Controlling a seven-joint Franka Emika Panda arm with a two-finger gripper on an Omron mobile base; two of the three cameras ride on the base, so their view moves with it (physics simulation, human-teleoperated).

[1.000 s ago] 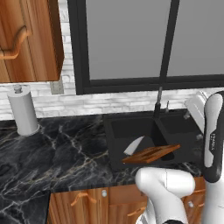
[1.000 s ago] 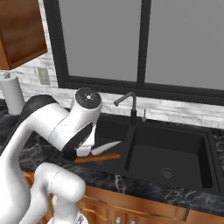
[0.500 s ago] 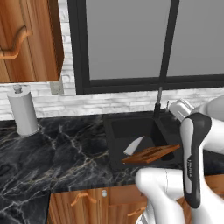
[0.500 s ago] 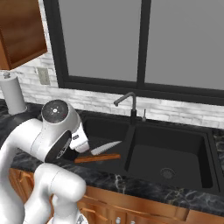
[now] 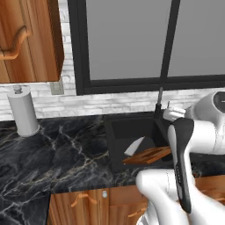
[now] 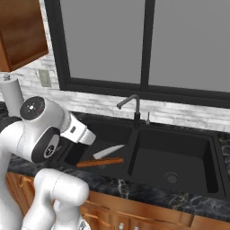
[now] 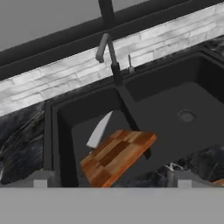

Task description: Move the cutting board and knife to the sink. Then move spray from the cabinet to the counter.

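The cutting board [image 7: 117, 156] and knife [image 7: 99, 130] lie in the sink [image 7: 175, 92]. The jaws are wide and hold nothing. Next comes fetching the spray from the cabinet.

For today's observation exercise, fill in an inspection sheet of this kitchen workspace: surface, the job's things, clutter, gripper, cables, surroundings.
Surface: black marble counter around a two-basin black sink.
Job's things: cutting board tilted in the sink's left basin; knife beyond the board, blade pointing to the back wall. Spray: nothing seen.
Clutter: paper towel roll upright on the counter.
Gripper: open, holding nothing, drawn back above the board.
Cables: nothing seen.
Surroundings: window, faucet, wall cabinet.
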